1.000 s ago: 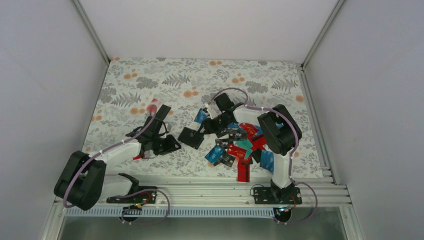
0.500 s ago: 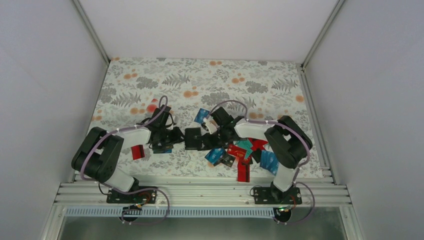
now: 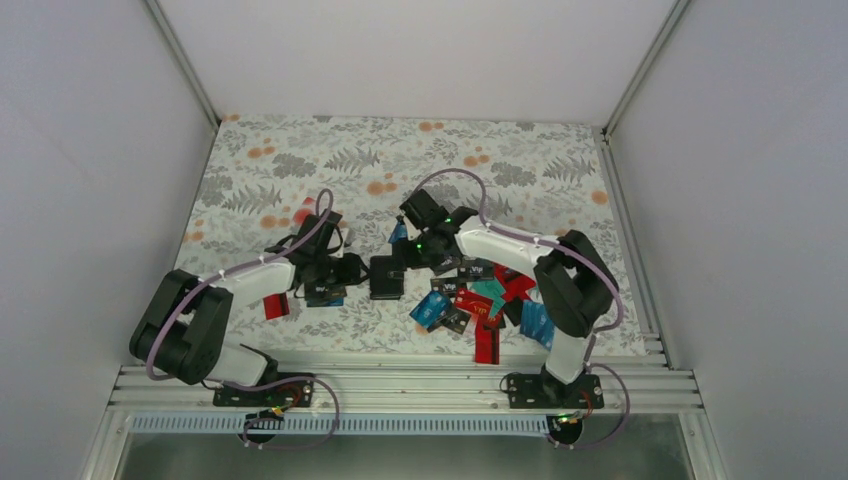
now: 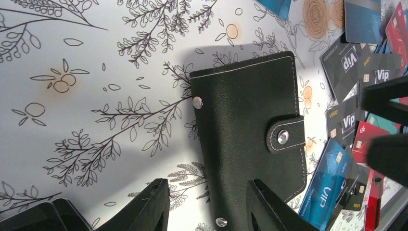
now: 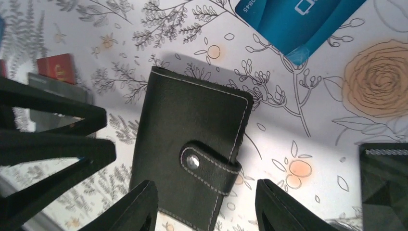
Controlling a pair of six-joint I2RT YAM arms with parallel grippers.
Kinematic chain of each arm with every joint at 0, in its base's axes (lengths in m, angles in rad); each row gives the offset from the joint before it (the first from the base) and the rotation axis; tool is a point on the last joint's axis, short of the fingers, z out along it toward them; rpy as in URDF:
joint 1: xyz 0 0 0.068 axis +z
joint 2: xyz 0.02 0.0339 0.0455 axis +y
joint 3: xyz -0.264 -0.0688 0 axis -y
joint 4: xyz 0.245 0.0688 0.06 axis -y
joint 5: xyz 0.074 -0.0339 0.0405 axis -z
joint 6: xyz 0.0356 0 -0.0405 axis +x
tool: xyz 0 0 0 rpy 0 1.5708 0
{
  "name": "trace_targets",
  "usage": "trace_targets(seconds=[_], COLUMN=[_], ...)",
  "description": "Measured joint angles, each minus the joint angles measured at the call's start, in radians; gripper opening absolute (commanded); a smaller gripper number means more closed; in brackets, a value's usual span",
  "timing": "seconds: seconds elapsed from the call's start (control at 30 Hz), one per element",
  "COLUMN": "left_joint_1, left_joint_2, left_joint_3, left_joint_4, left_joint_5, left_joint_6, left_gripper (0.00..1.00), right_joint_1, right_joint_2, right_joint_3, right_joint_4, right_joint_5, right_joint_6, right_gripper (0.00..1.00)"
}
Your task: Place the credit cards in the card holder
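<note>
Over the floral worktop (image 3: 300, 160), the top external view has both arms reaching inward to meet at the card holder (image 3: 386, 278), which lies flat near the middle. The left pincer (image 3: 352, 270) is at its left side and the right pincer (image 3: 405, 258) at its far right side; how wide either stands cannot be read from up here. Most credit cards (image 3: 480, 300) lie in a loose overlapping heap just right of the holder, in blue, red, teal and black. One red card (image 3: 277, 305) lies apart beside the left forearm.

From the left wrist, the card holder (image 4: 248, 130) is black leather with pale stitching, its strap (image 4: 285, 137) snapped shut. The left pincer (image 4: 207, 187) stands partly open and holds nothing. One finger is over bare worktop beside the holder, and the other overlaps the holder's near end. Whether that one touches the leather I cannot tell. Black VIP cards (image 4: 346, 62) and a blue VIP card (image 4: 327, 190) lie beyond the holder, with the right pincer's dark, blurred fingers (image 4: 385, 103) over them.

From the right wrist, the right pincer (image 5: 206, 185) is also partly open and grips nothing. Its fingers straddle the strap end of the card holder (image 5: 192, 125), one over the holder's edge and the other clear of it. A blue card (image 5: 298, 19) lies beyond, and the left pincer's fingers (image 5: 53, 113) show at the left.
</note>
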Motion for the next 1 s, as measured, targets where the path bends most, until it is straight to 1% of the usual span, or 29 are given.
trace_targets(seconds=[0.37,0.5,0.63,0.83,1.0], left_joint_1=[0.0,0.0,0.0,0.0,0.0], left_joint_2=[0.073,0.098,0.112,0.119,0.122], left_joint_3=[0.0,0.0,0.0,-0.009,-0.021], left_joint_4=[0.043,0.087,0.116,0.14,0.171], left_joint_5=[0.043,0.075,0.093,0.106,0.116], left_joint_6=[0.011,0.011,0.011,0.011,0.011], left_gripper=[0.4,0.4,0.37,0.36,0.36], right_joint_1=[0.072,0.088,0.096,0.11,0.121], right_joint_2=[0.168,0.18,0.186,0.237,0.26], right_joint_3=[0.122,0.145,0.171,0.229,0.244], right_joint_4=[-0.088,-0.109,-0.137,-0.177,-0.188], right_joint_5=[0.106,0.127,0.151,0.193,0.22], right_joint_6=[0.101,0.119,0.132,0.142,0.146], right_gripper=[0.48,0.47,0.47,0.47,0.41])
